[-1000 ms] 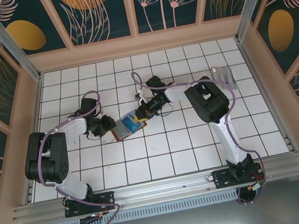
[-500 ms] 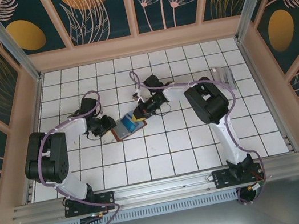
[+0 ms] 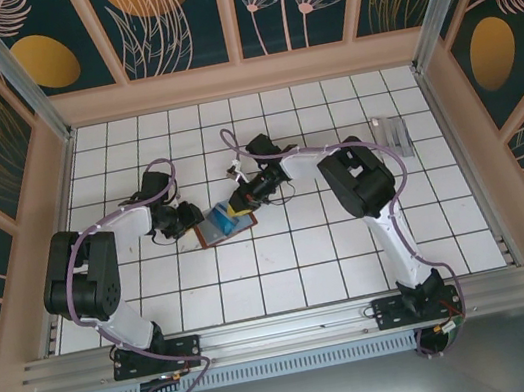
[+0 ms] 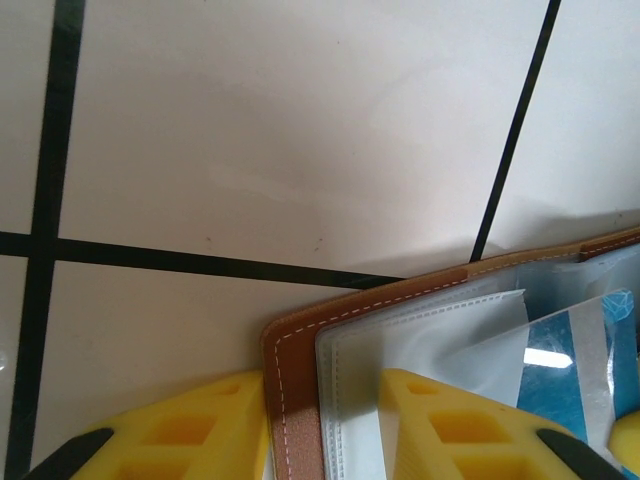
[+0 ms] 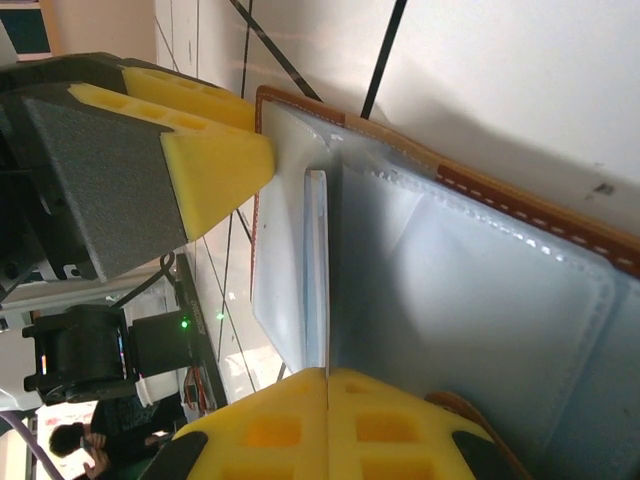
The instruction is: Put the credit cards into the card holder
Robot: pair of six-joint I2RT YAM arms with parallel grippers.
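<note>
The card holder (image 3: 219, 228) lies open mid-table. We pin its leather edge with our left gripper (image 4: 325, 425), part-open astride it, so its sleeves stay put while our closed right gripper (image 5: 327, 400) feeds a card (image 5: 316, 270) in.

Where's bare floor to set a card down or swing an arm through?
Free: the tiles near the arm bases, below the card holder; the far rows under the back wall; the right side around the spare credit cards. Crowded: mid-table, where the left gripper and right gripper meet at the holder.
</note>
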